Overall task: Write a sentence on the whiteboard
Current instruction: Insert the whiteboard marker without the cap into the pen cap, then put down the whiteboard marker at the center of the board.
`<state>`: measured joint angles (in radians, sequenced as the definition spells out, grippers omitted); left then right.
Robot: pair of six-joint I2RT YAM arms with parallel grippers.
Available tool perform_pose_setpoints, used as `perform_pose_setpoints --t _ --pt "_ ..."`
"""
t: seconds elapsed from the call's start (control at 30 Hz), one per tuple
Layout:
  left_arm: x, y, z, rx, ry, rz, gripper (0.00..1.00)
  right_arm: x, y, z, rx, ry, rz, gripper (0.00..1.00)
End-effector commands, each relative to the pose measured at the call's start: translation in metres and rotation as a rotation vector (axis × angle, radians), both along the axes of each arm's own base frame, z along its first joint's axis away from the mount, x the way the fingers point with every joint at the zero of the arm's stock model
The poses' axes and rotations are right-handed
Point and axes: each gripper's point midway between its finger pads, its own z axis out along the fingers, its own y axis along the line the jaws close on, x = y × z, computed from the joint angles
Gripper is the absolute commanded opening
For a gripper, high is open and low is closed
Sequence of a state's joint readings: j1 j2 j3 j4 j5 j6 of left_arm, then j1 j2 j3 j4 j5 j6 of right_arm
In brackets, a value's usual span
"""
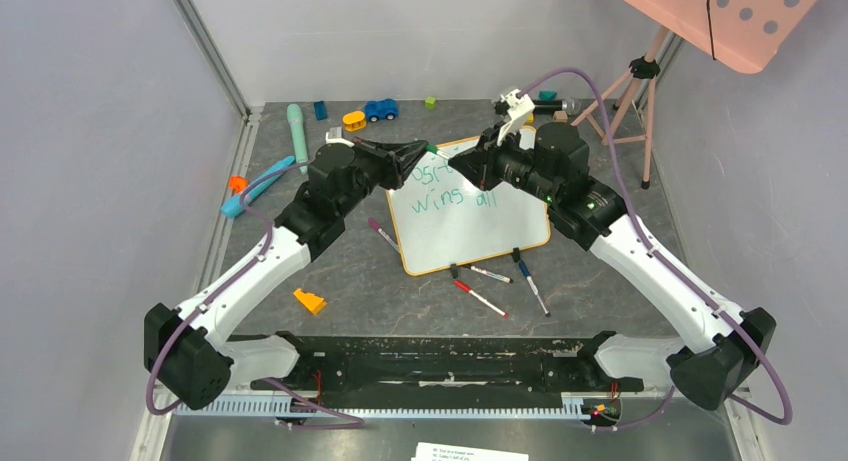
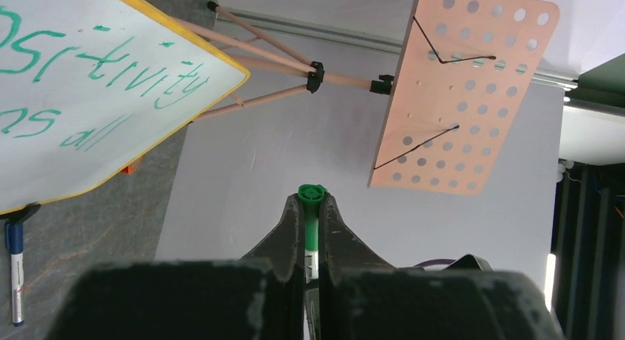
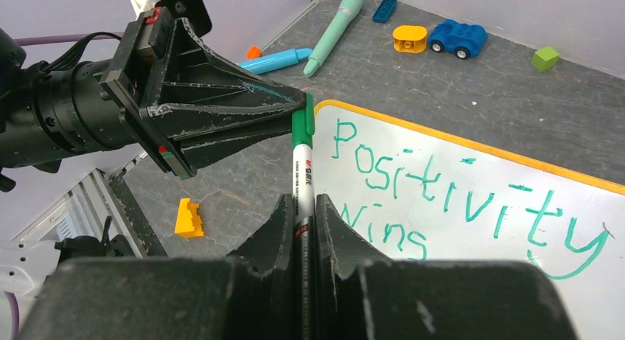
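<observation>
Both grippers shared one green marker [image 3: 302, 170] over the far corner of the whiteboard [image 1: 480, 236], its sentence [image 3: 442, 189] complete: your left gripper [image 2: 311, 203] pinched the cap [image 3: 302, 122], your right gripper [image 3: 304, 207] clamped the barrel [image 3: 302, 181], so you needed a straight push along the barrel.

Both arms sit at the near edge of the table and lean in toward each other, so from above it's kind of a tent shape meeting over the far middle. The left arm [image 1: 250, 271] runs up and to the right, the right arm [image 1: 650, 261] up and to the left, with the wrists aimed at each other almost tip to tip. The left fingers [image 2: 291, 229] are pinched tight on the green end of a marker [image 3: 301, 178], and the right fingers [image 3: 284, 229] are clamped on its white barrel, so it's the same marker, one grip per end.
</observation>
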<state>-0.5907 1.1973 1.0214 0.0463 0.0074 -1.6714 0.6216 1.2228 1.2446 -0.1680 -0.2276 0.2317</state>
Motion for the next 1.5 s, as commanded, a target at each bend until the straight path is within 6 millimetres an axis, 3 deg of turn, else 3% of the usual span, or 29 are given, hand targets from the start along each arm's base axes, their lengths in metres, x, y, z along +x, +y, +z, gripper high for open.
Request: perform_pose_setpoints --t 0.0,0.17,0.33,0.53,0.67,0.7,0.77,0.93,0.97,1.03,1.13,1.33,1.47 --pt "-0.022 -0.028 0.052 0.003 -0.183 -0.129 0.02 0.025 -0.005 0.004 -0.037 -0.033 -0.105 0.0" --pt "-0.031 -0.061 0.06 0.009 -0.229 -0.205 0.02 0.046 0.002 0.01 -0.065 -0.065 -0.174 0.0" --pt "-0.044 -0.079 0.067 0.045 -0.265 -0.322 0.02 0.056 0.012 0.01 -0.066 -0.066 -0.171 0.0" --pt "-0.054 -0.084 0.067 0.041 -0.257 -0.385 0.02 0.078 0.004 0.013 -0.082 -0.131 -0.269 0.0" --pt "-0.054 -0.08 0.068 0.051 -0.262 -0.376 0.02 0.086 0.014 0.008 -0.091 -0.121 -0.255 0.0" --pt "-0.051 -0.074 0.068 0.054 -0.259 -0.355 0.02 0.084 0.018 0.009 -0.089 -0.116 -0.229 0.03" --pt "-0.036 -0.055 0.062 0.059 -0.251 -0.294 0.02 0.071 0.029 0.013 -0.086 -0.105 -0.134 0.34" --pt "0.008 0.028 0.025 0.184 -0.21 -0.122 0.02 0.041 0.02 0.018 -0.023 -0.062 -0.069 0.85" --pt "0.014 0.049 0.015 0.228 -0.189 -0.083 0.02 0.037 0.015 0.017 -0.013 -0.051 -0.066 0.91" --pt "0.016 0.084 -0.005 0.329 -0.142 -0.023 0.02 0.028 0.001 0.014 0.008 -0.024 -0.071 0.96" --pt "0.008 0.116 -0.03 0.546 -0.12 0.026 0.02 0.018 -0.025 0.014 0.028 -0.021 -0.109 0.97" --pt "0.01 0.168 -0.104 0.979 -0.02 0.073 0.02 0.011 -0.085 -0.029 -0.086 -0.001 -0.28 0.97" --pt "0.012 0.2 -0.158 1.218 0.145 0.041 0.02 0.005 -0.125 -0.057 -0.19 -0.02 -0.428 0.97"
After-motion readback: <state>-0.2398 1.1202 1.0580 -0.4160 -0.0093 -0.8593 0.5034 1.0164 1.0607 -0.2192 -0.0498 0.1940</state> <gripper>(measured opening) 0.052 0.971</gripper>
